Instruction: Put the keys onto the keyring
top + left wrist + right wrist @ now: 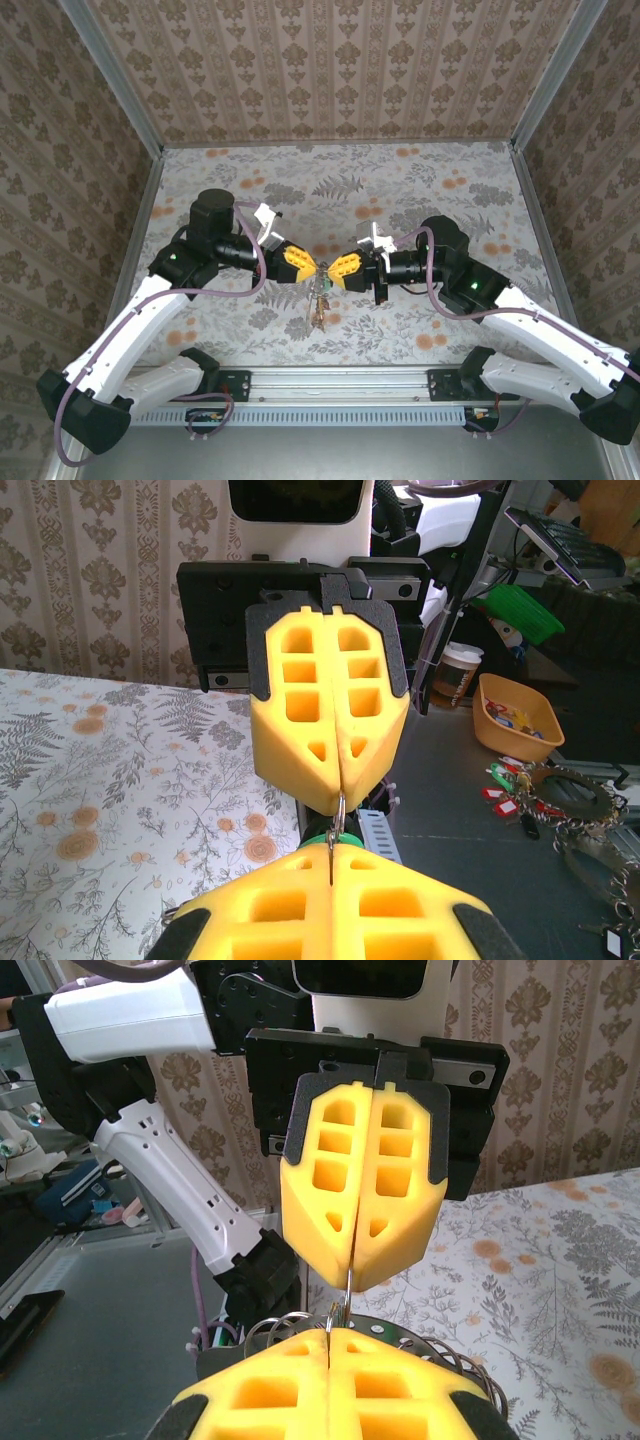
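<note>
Left gripper (pixel 311 267), right gripper (pixel 333 270), keyring (pixel 321 292) between

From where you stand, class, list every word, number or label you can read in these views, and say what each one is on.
No text here can be read.
Any print on the cup: too blurred to read.
Any marks on the red and green tags: too small to read.
The keyring: nothing legible on it.
</note>
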